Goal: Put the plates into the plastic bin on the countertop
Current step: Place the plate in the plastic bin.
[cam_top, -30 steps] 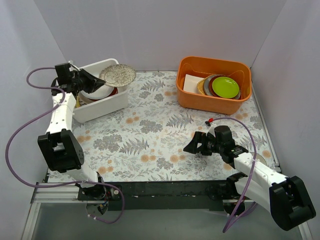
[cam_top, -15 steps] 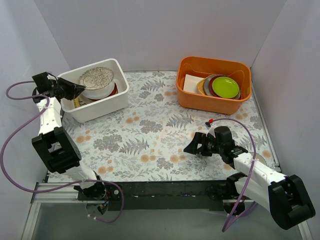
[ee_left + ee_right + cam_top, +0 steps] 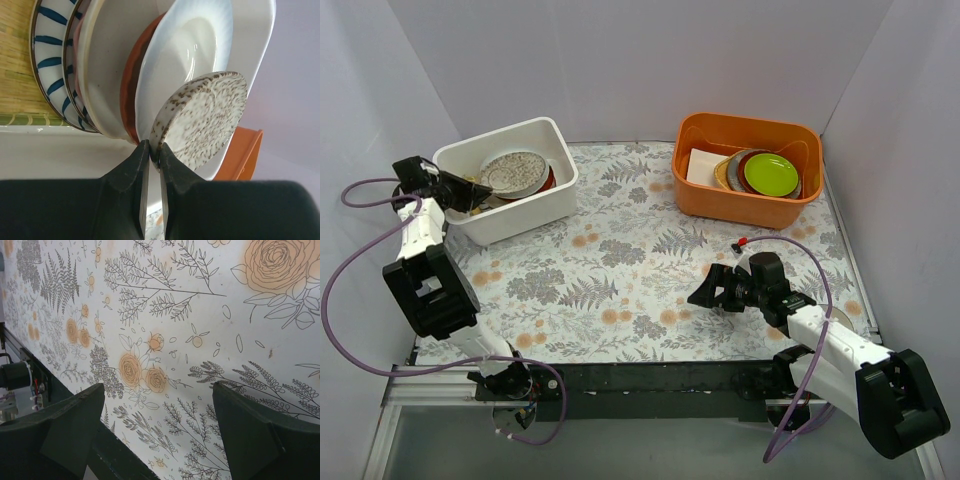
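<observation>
The white plastic bin (image 3: 530, 215) stands at the back left of the countertop (image 3: 640, 270). My left gripper (image 3: 478, 187) is shut on the rim of the speckled beige plate (image 3: 515, 168), held over the plates in the bin. In the left wrist view the speckled plate (image 3: 205, 120) lies against a small white plate (image 3: 187, 50), a red-brown plate (image 3: 129, 100), a cream plate (image 3: 102, 60) and two striped plates (image 3: 50, 65). My left gripper (image 3: 155, 154) pinches the speckled rim. My right gripper (image 3: 700, 293) is open and empty above the countertop (image 3: 165, 315).
An orange tub (image 3: 745, 205) at the back right holds a green plate (image 3: 770, 173) stacked on a dark-red one and a white square piece (image 3: 703, 166). A yellow bamboo mat (image 3: 17, 70) lies in the bin under the plates. Grey walls close in on three sides.
My left gripper has swung left and lowered the speckled plate from above the bin's right rim down onto the stack inside. The right arm has not moved.
</observation>
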Available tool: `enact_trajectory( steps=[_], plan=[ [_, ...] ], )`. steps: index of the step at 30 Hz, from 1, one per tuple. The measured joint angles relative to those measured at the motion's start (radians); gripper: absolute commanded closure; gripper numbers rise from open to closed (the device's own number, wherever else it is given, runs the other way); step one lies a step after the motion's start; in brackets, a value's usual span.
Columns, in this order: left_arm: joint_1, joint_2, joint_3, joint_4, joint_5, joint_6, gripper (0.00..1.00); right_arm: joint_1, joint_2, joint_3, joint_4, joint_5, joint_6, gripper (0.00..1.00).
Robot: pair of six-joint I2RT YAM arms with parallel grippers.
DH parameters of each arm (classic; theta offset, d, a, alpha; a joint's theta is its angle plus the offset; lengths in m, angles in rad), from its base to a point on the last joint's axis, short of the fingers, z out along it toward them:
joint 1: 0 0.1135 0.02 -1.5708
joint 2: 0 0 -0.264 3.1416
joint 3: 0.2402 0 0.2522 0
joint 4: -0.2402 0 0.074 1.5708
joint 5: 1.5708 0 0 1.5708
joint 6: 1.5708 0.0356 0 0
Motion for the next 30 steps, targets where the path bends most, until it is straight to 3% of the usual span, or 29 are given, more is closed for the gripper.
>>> enact_trajectory(
  steps=[13,18,25,30],
  plan=[
    [0.004,0.032,-0.012,0.031,-0.052,-0.002,0.96,-0.011,0.014,0.000,0.003,-0.004,-0.001,0.04],
    [0.003,0.033,-0.012,0.042,-0.052,-0.005,0.82,-0.012,0.014,0.000,0.003,-0.006,-0.002,0.04],
    [0.005,0.033,-0.012,0.072,-0.038,-0.016,0.71,-0.016,0.014,0.000,0.003,-0.011,-0.003,0.04],
    [0.005,0.033,-0.012,0.076,-0.038,-0.017,0.47,-0.018,0.013,0.000,0.003,-0.011,-0.003,0.04]
  ],
)
